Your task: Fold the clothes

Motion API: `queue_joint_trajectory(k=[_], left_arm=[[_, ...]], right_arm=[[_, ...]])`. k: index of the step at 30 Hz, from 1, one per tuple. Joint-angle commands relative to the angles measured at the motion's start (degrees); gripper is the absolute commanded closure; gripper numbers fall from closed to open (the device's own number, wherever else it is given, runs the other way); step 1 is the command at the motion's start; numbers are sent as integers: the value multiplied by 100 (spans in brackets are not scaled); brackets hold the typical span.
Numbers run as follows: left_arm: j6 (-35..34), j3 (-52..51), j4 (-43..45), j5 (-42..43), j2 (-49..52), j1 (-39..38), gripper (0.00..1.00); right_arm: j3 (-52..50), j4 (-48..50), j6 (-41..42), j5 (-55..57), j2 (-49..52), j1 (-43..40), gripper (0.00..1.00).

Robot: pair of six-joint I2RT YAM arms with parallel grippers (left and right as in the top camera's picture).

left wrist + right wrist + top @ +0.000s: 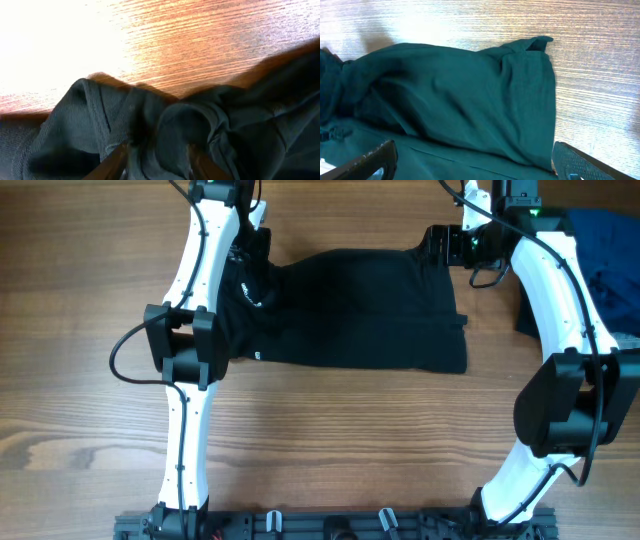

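Clothes [360, 310] (one soft black fabric garment) run lengthwise from left hand [159, 162], part open around a bunched end, to wide-open right hand [475, 165] at the other.

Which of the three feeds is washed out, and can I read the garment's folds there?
Left wrist: glare bleaches the table at upper left to white, yet the black garment keeps readable folds. Right wrist: soft glare along the top; the garment looks teal. Overhead: evenly lit, but the garment is flat black.
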Motion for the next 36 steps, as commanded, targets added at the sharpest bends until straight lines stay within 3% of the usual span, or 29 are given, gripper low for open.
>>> queue_joint_trajectory(k=[1,8,10,13,18,23,25,27,31,36], left_arm=[[-55,-4,39,-98,55,33,63],[-50,-7,26,-251,190,33,76],[-52,-7,46,-249,203,33,87],[-55,-4,94,-247,199,33,95],[-57,-4,70,-245,208,33,93],[-57,-4,4,-245,232,33,75],[-55,-4,-79,-245,243,33,73],[-55,-4,-166,-245,243,33,75],[-59,-4,-166,-173,243,17,89],[-57,-7,-310,-31,243,-2,92]], right_arm=[[94,20,-149,-114,15,33,0],[94,17,-227,-111,15,33,0],[94,17,-227,-114,15,33,1],[94,17,-227,-114,15,33,0],[94,9,-225,-114,15,33,0],[94,-31,-229,-114,15,33,0],[94,-31,-251,-114,15,33,0],[94,-28,-251,-114,15,33,0],[94,-26,-249,-114,15,33,0],[94,-28,-249,-114,15,33,0]])
